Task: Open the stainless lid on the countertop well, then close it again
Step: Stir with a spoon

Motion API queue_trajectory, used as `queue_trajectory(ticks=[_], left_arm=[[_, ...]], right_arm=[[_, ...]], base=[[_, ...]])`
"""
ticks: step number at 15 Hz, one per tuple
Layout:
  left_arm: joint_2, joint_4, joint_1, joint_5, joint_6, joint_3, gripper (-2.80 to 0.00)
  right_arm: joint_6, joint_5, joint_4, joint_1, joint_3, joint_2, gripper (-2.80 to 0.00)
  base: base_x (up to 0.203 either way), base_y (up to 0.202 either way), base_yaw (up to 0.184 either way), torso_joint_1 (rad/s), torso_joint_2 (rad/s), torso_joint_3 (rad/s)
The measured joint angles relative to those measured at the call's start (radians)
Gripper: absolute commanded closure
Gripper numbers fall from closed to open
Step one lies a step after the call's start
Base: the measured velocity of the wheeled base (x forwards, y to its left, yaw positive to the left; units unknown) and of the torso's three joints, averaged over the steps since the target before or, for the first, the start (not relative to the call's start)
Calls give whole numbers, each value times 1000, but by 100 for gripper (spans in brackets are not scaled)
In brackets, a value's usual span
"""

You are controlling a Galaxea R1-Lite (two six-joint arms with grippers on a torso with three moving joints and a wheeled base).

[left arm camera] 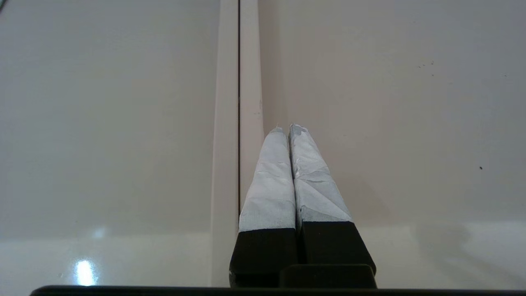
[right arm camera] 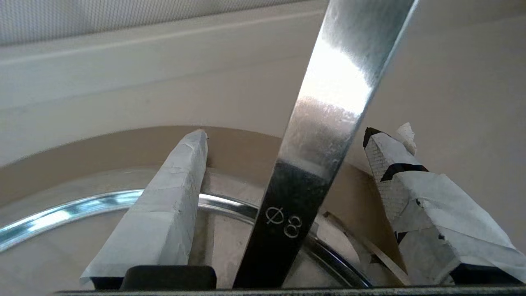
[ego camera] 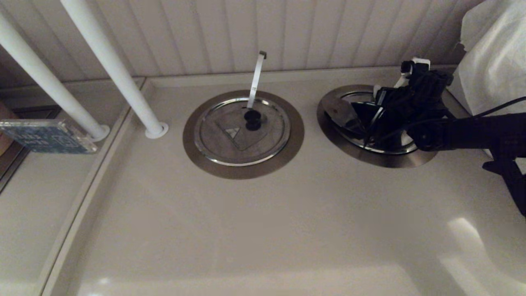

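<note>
The countertop well's brushed-steel collar [ego camera: 370,158] lies at the right of the beige counter. The stainless lid [ego camera: 343,112] rests in it, mostly hidden under my right arm. My right gripper [ego camera: 396,92] reaches over the lid to its back edge, so the black knob is hidden. In the right wrist view this gripper [right arm camera: 284,133] is open, and the slanting metal strip [right arm camera: 328,90], stamped Ø8, stands between the taped fingers [right arm camera: 164,205] without touching either. The lid's bright rim [right arm camera: 82,209] curves inside the collar [right arm camera: 123,144]. My left gripper [left arm camera: 287,127] is shut and empty over a counter seam.
A second, identical ring with the upright-strip lid [ego camera: 242,131] sits mid-counter. Two white pipes [ego camera: 115,70] rise at the left. A blue box [ego camera: 45,135] lies on the lower left ledge. White cloth [ego camera: 497,53] hangs at the far right, and the panelled wall stands close behind.
</note>
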Motion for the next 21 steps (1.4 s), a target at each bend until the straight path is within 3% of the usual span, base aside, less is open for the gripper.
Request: queue_trajectory(ticks=[2,3,13,21], left_arm=[[0,0,0,0,0,0,0],[0,0,0,0,0,0,0],[0,0,0,0,0,0,0],[0,0,0,0,0,0,0]], right_arm=[[10,0,-2,5,-7,11,-280],[10,-1,-2,8,-8,13,0],[40,-3,-4,33,43,-35,0],[39,0,-13,69,190,-190,0]], base=[[0,0,0,0,0,0],[0,0,0,0,0,0],[0,0,0,0,0,0],[0,0,0,0,0,0]])
